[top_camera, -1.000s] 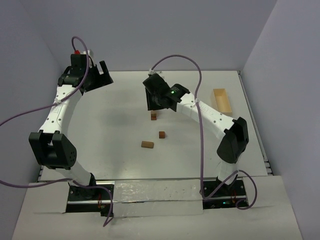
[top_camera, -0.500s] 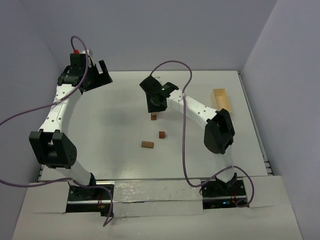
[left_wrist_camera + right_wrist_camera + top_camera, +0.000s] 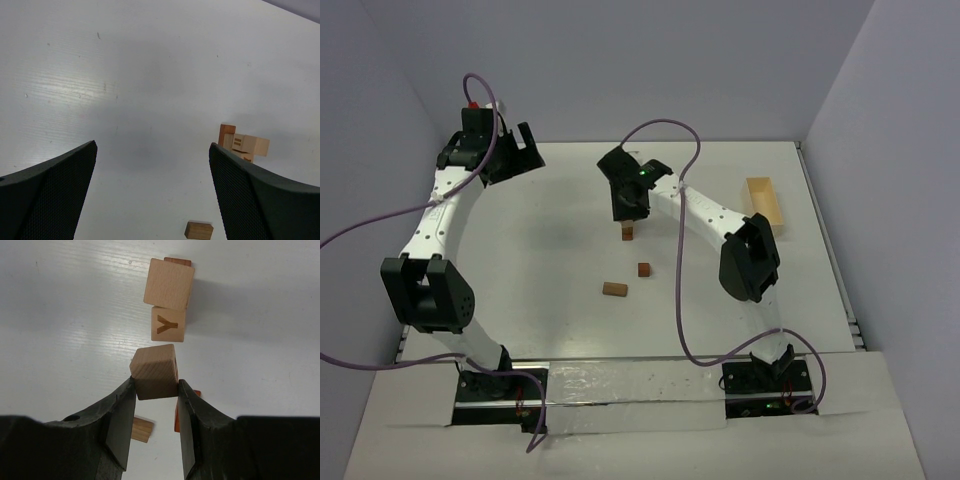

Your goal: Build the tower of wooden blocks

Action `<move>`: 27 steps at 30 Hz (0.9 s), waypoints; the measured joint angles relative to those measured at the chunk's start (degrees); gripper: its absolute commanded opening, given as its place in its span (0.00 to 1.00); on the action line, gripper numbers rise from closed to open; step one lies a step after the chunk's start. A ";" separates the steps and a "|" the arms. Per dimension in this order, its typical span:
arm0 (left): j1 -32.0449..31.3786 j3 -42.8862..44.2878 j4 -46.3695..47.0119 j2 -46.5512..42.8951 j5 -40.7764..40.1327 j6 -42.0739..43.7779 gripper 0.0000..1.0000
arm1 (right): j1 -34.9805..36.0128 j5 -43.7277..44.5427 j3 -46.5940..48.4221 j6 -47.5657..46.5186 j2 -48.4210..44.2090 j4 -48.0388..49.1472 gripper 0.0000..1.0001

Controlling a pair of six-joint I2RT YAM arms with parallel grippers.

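Stacking step in hand — carrying a pale cube [image 3: 155, 371] pinched between the fingers of the right gripper [image 3: 155, 385], close by the tower [image 3: 628, 232] at mid-table and not yet touching it. Next, by the look of it: lining the cube squarely over the topmost block [image 3: 169, 284], lowering gently, then letting go without a sideways nudge — narrow column, probably easy to topple. Idling at the far left corner with the left gripper [image 3: 152, 147] spread wide, holding nothing. Still to fetch: two loose blocks [image 3: 644, 269] nearer the bases. Readable: only a burnt-in "Y" [image 3: 168, 324] on one tower cube; no brand or label elsewhere
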 measured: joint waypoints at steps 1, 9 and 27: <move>0.04 0.00 0.00 0.12 0.00 -0.01 0.99 | -0.02 -0.12 0.21 0.02 0.14 -0.06 0.00; 0.07 0.00 0.00 0.41 0.14 -0.01 0.99 | -0.57 -0.53 1.47 0.03 0.43 -0.26 0.00; 0.07 -0.02 0.04 0.41 0.96 -0.09 0.99 | -1.21 -1.43 3.26 0.02 3.63 -0.70 0.06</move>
